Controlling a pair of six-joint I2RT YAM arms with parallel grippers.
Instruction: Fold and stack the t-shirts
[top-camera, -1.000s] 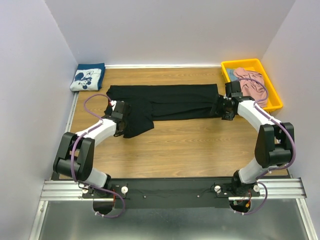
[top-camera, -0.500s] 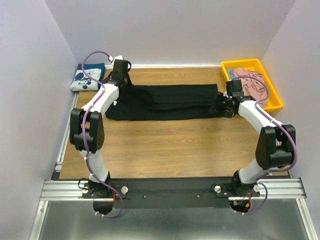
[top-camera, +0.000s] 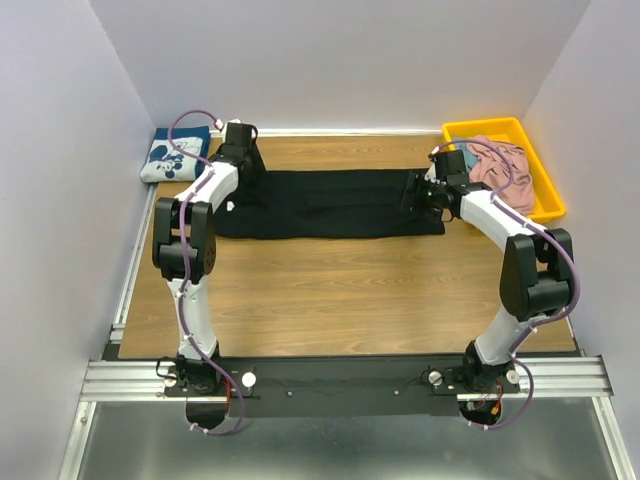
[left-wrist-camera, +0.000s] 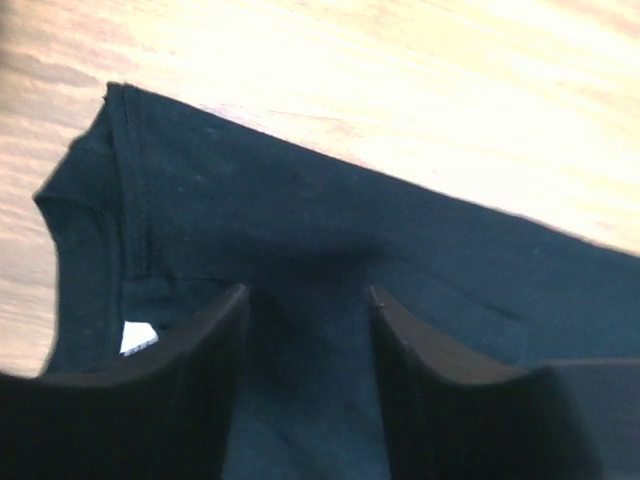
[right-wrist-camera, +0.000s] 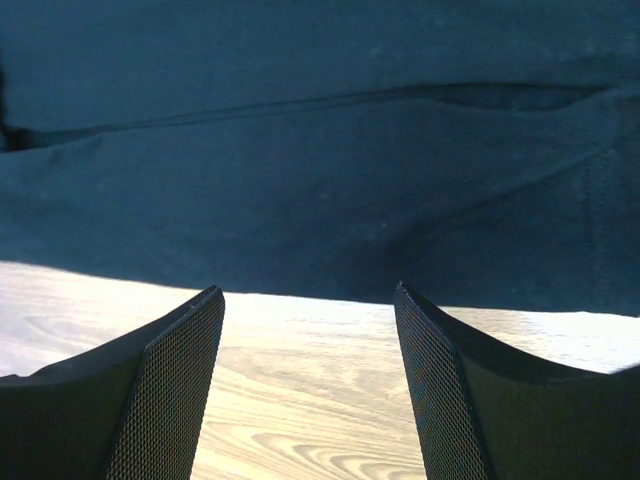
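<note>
Top external view: black t-shirt (top-camera: 330, 203) is seen folded into a long strip on the table (top-camera: 330, 290); cross-folds are judged outstanding. Navy t-shirt (top-camera: 175, 155) is stowed folded far-left; pink t-shirt (top-camera: 505, 165) is seen crumpled in the yellow bin (top-camera: 552, 208). Left gripper (left-wrist-camera: 305, 295) and right gripper (right-wrist-camera: 308, 290) are held open at the strip's ends.

The left arm (top-camera: 210, 190) and the right arm (top-camera: 490, 215) have white links and black joints. A purple cable (top-camera: 185, 116) loops along each one. The bases stand on a black plate (top-camera: 340, 378) fixed to a silver rail (top-camera: 130, 378). The left fingers (left-wrist-camera: 190, 400) are plain black, and the right fingers (right-wrist-camera: 170, 390) show a fine mesh texture.

Overhead view wide; wrist views close, sharing black t-shirt (top-camera: 330, 203)
</note>
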